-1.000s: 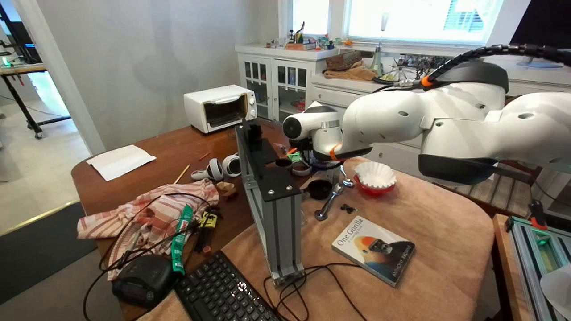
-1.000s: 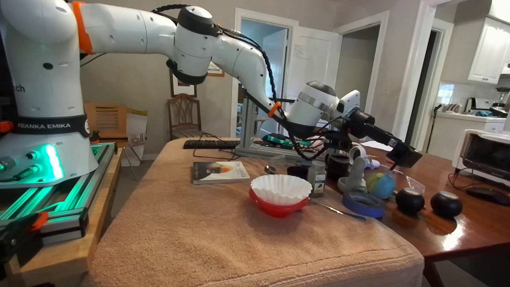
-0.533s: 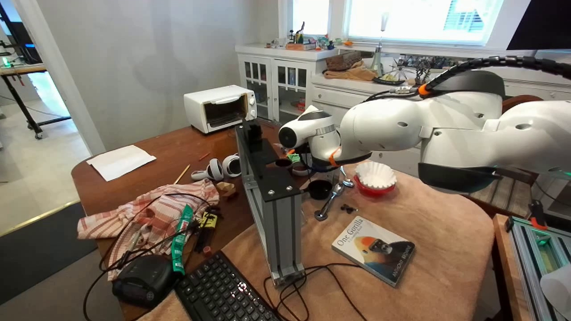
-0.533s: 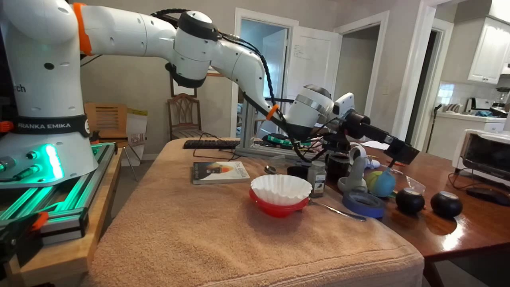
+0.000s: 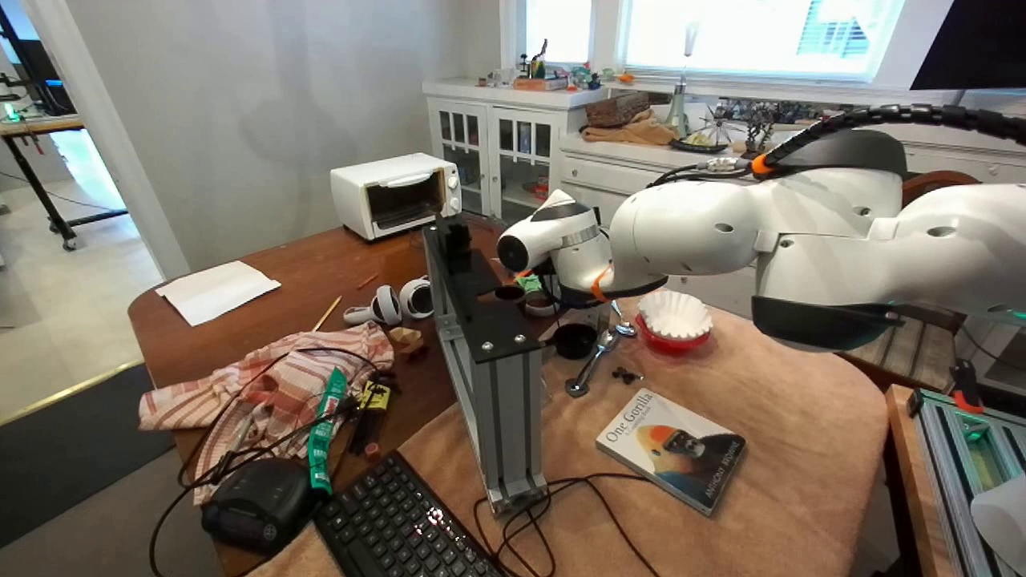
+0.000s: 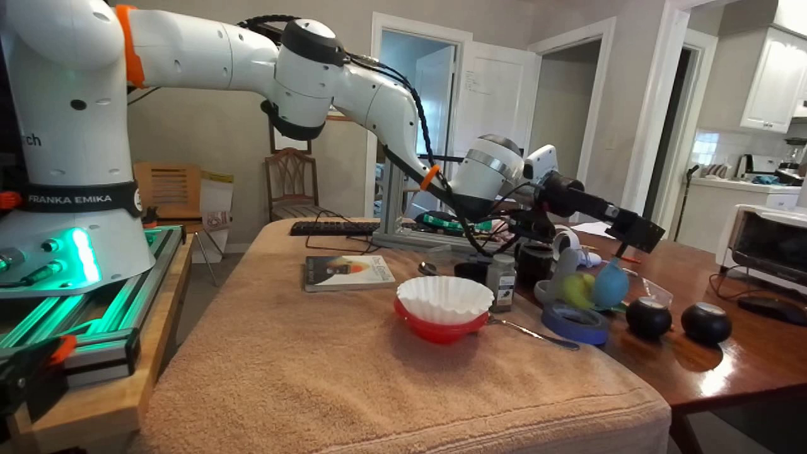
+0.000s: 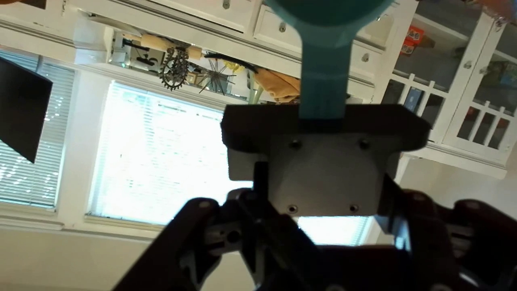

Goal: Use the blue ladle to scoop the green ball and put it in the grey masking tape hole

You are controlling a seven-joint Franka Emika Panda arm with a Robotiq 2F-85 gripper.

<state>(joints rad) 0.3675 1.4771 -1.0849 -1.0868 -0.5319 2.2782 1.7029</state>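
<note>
While the fingers [image 7: 258,125] clench the blue ladle [image 7: 326,60] by its handle, the yellow-green ball [image 6: 575,290] just beside the cup [image 6: 611,287] looks unscooped to me, leaving the lift and the drop into the blue tape roll [image 6: 570,328]. From here, the ladle's long axis is steep, slightly tilted, cup end down.

Tight quarters around the blue ladle [image 6: 610,285]: the blue tape roll [image 6: 567,326] and two round black candle holders [image 6: 649,320] crowd it, with a spice jar [image 6: 502,287] nearby! The aluminium frame [image 5: 515,425] bars one flank, but look, open room above the tan towel [image 6: 378,394] in front of the red bowl [image 6: 443,331].
</note>
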